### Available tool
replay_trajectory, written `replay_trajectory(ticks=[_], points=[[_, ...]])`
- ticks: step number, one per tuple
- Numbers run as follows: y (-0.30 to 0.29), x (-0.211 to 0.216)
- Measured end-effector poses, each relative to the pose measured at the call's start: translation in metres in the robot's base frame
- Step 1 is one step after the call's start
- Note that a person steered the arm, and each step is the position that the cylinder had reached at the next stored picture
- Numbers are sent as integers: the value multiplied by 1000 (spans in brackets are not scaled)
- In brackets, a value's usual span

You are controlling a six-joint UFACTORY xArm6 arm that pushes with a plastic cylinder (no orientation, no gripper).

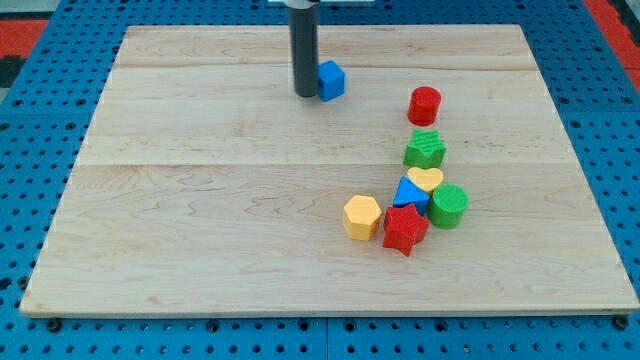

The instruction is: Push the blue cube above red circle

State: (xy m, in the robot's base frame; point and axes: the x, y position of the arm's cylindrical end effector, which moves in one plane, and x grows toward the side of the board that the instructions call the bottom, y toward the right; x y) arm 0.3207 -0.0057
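1. Tip point(305, 94) touches the blue cube point(331, 80) on its left, upper counter point(200, 220).
2. Red circle point(425, 104) sits right.
3. Cube likely light, rigid; push its left face.
4. No fingers fitted.

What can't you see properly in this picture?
- Camera view: the arm above the rod is cut off by the view's top edge.
- Whether my tip touches the blue cube at its right: the gap is too small to tell.
- The blue triangle is partly hidden behind the red star.
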Motion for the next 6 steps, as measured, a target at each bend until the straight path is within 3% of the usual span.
replay_trajectory(ticks=[1,2,3,4,5,6], points=[[30,0],[-4,-20],[15,-36],[79,-36],[107,-36],[41,-47]])
